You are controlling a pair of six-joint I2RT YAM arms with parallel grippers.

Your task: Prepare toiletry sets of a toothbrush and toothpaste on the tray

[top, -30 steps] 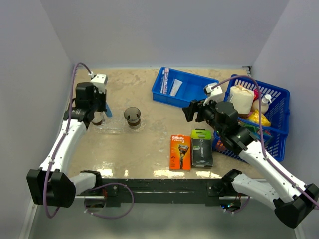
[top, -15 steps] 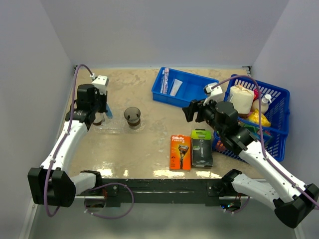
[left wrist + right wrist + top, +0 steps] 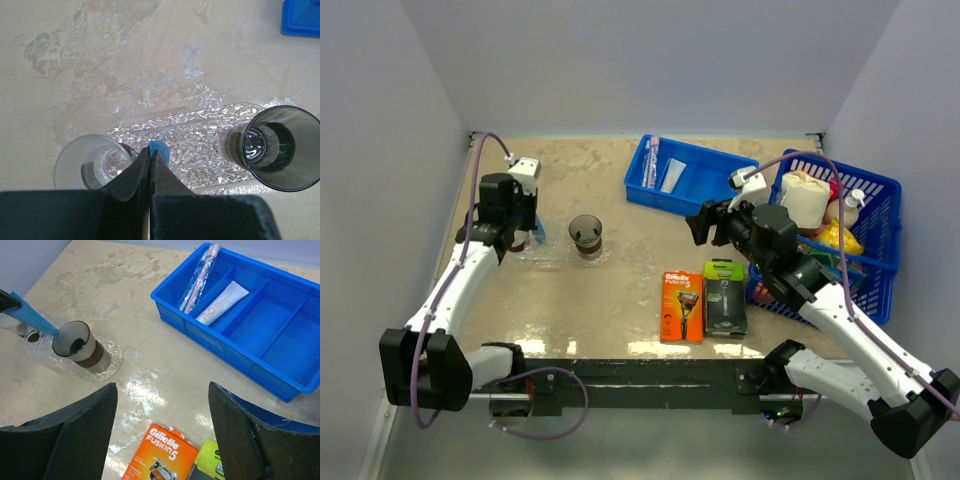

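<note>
Across your beige bench [image 3: 620,290], the clear tray [image 3: 200,142] lies at nine o'clock. Your left fingers [image 3: 131,177] are clamped on a blue stick [image 3: 159,149] just beside the tray's left cup [image 3: 75,162]. The toothbrush [image 3: 200,275] and toothpaste [image 3: 222,302] lie in the blue bin [image 3: 235,357] at one o'clock. Your right fingers [image 3: 85,425] stand apart, holding nothing.

Solid blue plastic bin [image 3: 715,182] with inner dividers, far side of the mottled beige table [image 3: 610,290]. Nearer than the bin: flat orange cardboard razor pack [image 3: 682,305], with a black-and-green razor pack [image 3: 724,296] just beside it. Right of the bin: blue lattice plastic basket [image 3: 878,270] holding white and yellow items.
</note>
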